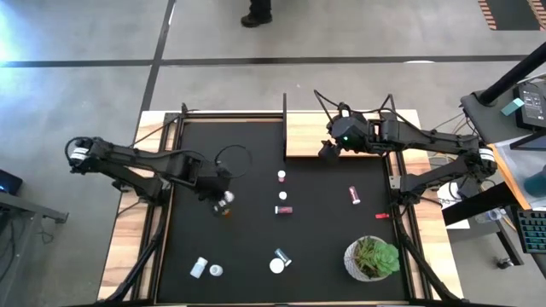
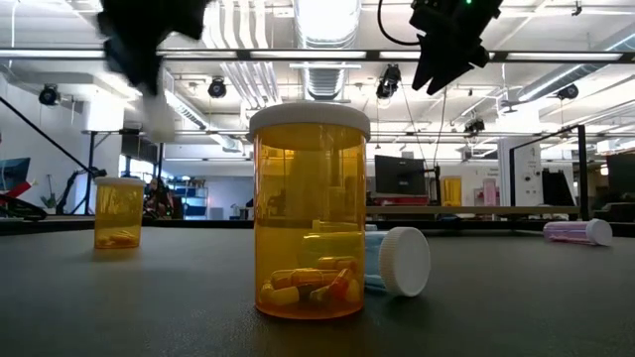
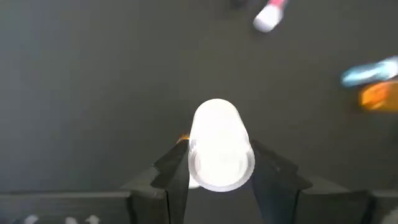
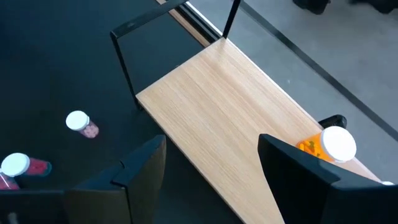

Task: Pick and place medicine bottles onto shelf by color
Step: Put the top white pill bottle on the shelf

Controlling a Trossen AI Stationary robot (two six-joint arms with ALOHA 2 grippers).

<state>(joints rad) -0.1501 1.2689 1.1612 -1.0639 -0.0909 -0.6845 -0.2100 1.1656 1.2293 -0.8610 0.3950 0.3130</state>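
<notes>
The left claw (image 3: 214,177) pinches a white bottle (image 3: 216,144) above the black mat (image 1: 256,239) on the table's left half. The right claw (image 4: 211,162) hangs spread and empty over the light-wood shelf (image 4: 230,118), where one orange bottle (image 4: 329,144) stands; other bottles lie scattered on the mat

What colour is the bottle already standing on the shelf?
Orange with a white cap; the bottle on the shelf shows best in the right wrist view.
</notes>
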